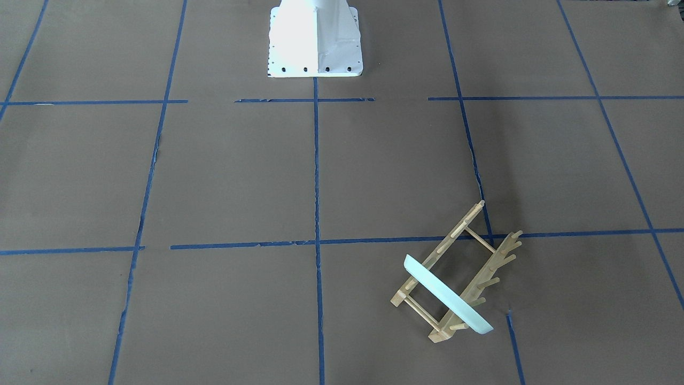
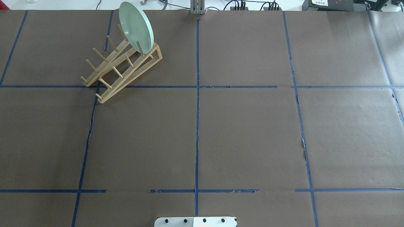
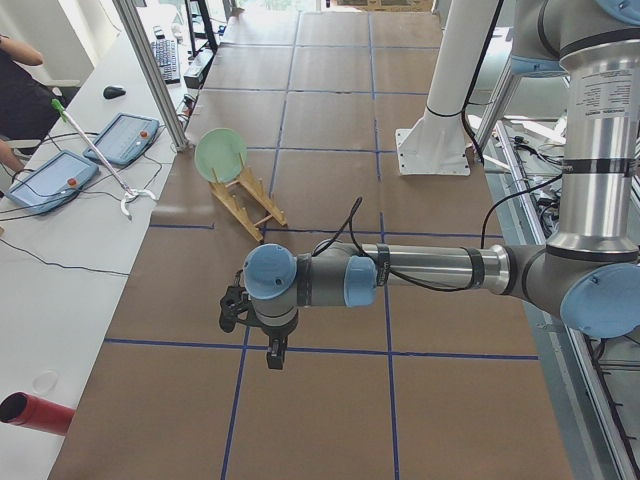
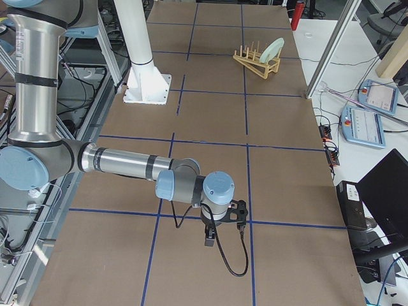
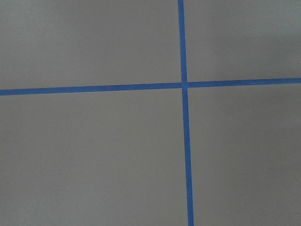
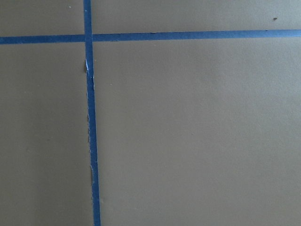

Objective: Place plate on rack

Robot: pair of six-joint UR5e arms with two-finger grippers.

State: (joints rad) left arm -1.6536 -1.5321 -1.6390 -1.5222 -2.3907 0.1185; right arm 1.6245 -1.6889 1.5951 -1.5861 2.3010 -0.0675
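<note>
The pale mint-green plate (image 1: 446, 297) stands on edge between the pegs at one end of the small wooden rack (image 1: 481, 283). In the overhead view the plate (image 2: 136, 26) and rack (image 2: 132, 77) are at the far left of the table. They also show small in the side views, plate (image 3: 220, 153) (image 4: 273, 48) in rack (image 3: 250, 205) (image 4: 252, 60). My left gripper (image 3: 273, 360) hangs over bare table, far from the rack. My right gripper (image 4: 209, 241) hangs over bare table at the other end. I cannot tell whether either is open or shut. Both wrist views show only brown paper and blue tape.
The white robot pedestal (image 1: 315, 43) (image 2: 195, 221) stands at the table's near middle. A side bench with teach pendants (image 3: 50, 180) and a red cylinder (image 3: 35, 412) runs along the far edge. Blue tape lines grid the brown table cover.
</note>
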